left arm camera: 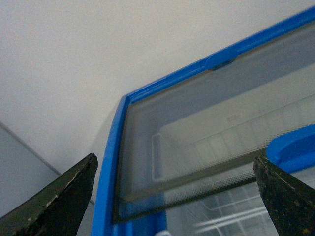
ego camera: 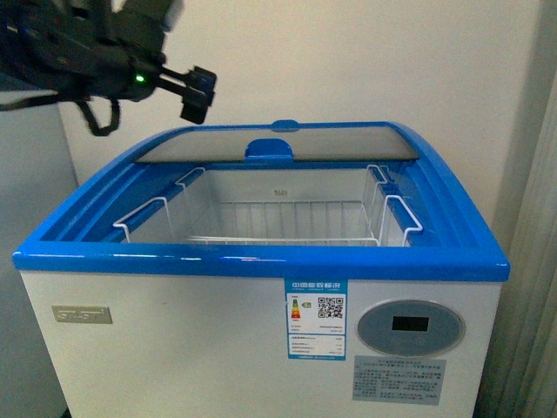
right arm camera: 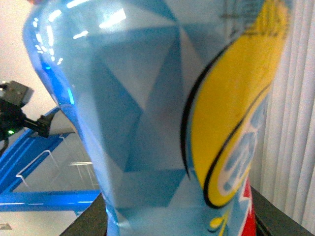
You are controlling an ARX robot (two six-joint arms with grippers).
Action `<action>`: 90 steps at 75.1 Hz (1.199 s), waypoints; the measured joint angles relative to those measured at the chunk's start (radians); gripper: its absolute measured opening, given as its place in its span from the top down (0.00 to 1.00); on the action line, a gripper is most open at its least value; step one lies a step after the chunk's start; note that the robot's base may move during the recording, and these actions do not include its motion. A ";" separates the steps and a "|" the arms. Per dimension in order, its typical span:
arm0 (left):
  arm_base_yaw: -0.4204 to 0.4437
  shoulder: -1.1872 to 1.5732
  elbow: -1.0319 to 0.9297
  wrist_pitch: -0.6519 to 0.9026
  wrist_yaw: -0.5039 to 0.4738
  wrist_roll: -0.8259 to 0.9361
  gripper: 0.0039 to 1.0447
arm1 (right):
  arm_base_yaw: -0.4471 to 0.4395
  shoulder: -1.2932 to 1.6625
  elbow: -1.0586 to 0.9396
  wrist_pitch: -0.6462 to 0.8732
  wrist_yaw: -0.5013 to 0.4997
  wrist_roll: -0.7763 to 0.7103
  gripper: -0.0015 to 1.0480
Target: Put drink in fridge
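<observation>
The fridge is a white chest freezer with a blue top rim, right in front of me; its glass lid is slid to the back and the front half stands open over white wire baskets. My left gripper is open and empty, held above the fridge's back left corner; in the left wrist view it hangs over the lid's edge. My right gripper is out of the front view. It is shut on the drink, whose blue-and-yellow label fills the right wrist view.
A white wall stands behind the fridge. A pale vertical blind or curtain hangs at its right. A grey-white cabinet side stands at its left. The fridge's blue rim shows low in the right wrist view.
</observation>
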 joint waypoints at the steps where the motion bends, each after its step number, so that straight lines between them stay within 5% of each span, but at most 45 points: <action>1: 0.003 -0.020 -0.029 0.006 0.005 -0.018 0.08 | 0.000 0.000 0.000 0.000 0.000 0.000 0.60; 7: 0.016 -0.181 -0.258 0.061 0.008 -0.149 0.09 | 0.000 0.000 0.000 0.000 0.001 0.000 0.60; 12: 0.018 -0.322 -0.501 0.238 -0.122 -0.245 0.20 | 0.000 0.000 0.000 0.000 0.001 0.000 0.60; 21: 0.042 -0.576 -0.880 0.408 -0.130 -0.305 0.37 | -0.005 0.007 0.005 -0.017 -0.014 -0.013 0.60; 27: 0.076 -0.800 -1.146 0.427 -0.112 -0.327 0.51 | -0.086 0.099 0.146 -0.320 -0.198 -0.183 0.60; 32: 0.090 -0.914 -1.288 0.445 -0.107 -0.336 0.61 | -0.129 0.195 0.222 -0.431 -0.297 -0.332 0.60; 41: 0.104 -0.993 -1.432 0.458 -0.086 -0.344 0.80 | -0.141 0.406 0.317 -0.351 -0.370 -0.628 0.60; 48: 0.116 -1.048 -1.512 0.463 -0.070 -0.345 0.98 | -0.108 0.649 0.462 -0.253 -0.335 -0.886 0.60; 63: 0.180 -1.151 -1.593 0.460 -0.011 -0.349 0.98 | -0.017 1.040 0.732 -0.288 -0.195 -1.172 0.60; 90: 0.180 -1.374 -1.713 0.352 -0.008 -0.349 0.98 | 0.212 1.562 1.138 -0.298 -0.023 -1.283 0.60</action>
